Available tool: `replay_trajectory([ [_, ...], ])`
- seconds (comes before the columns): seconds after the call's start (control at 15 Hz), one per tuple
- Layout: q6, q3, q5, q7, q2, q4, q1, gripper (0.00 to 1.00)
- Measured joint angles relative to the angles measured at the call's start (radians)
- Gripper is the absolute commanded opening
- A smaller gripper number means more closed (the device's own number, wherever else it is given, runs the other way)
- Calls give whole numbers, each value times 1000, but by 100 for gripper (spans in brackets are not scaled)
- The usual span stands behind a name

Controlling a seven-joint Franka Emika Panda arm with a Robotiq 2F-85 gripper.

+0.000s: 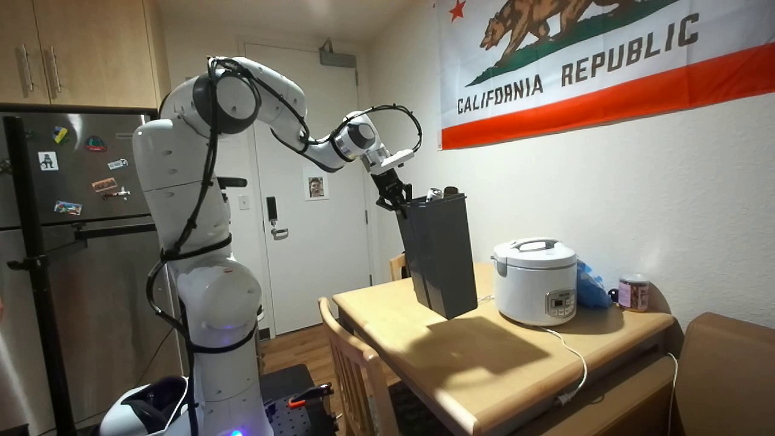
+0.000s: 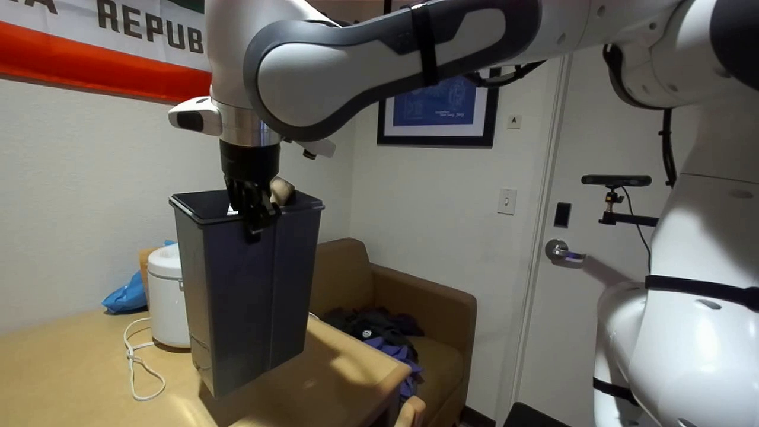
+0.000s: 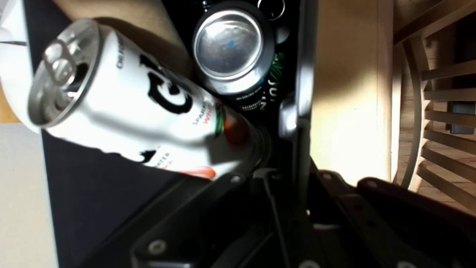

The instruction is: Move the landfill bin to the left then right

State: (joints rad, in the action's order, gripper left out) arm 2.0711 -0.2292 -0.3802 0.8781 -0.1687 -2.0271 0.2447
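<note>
The landfill bin [image 1: 439,260], tall, narrow and dark grey, hangs tilted above the wooden table, its shadow below it; it also shows in an exterior view [image 2: 246,302]. My gripper [image 1: 397,203] is shut on the bin's upper rim, on the side toward the arm; the gripper also shows in an exterior view [image 2: 254,219]. In the wrist view the jaws [image 3: 293,186] straddle the bin's rim [image 3: 306,70]. A white can [image 3: 148,104] and a dark can [image 3: 230,48] sit inside the bin. The fingertips are dark and partly hidden by the rim.
The white rice cooker [image 1: 536,287] stands on the table [image 1: 387,309] beside the bin, its cord trailing. A blue bag [image 1: 590,284] and a jar [image 1: 634,293] are behind it. A wooden chair [image 1: 357,357] stands at the table's edge. A brown armchair [image 2: 415,296] holds clothes.
</note>
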Motion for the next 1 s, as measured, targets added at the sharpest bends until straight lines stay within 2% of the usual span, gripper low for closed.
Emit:
replay_trajectory([
  [0.47,-3,-9,38,8,113,3,10,2],
  [1.0,-112,-74,-40,92,242,228,66,2],
])
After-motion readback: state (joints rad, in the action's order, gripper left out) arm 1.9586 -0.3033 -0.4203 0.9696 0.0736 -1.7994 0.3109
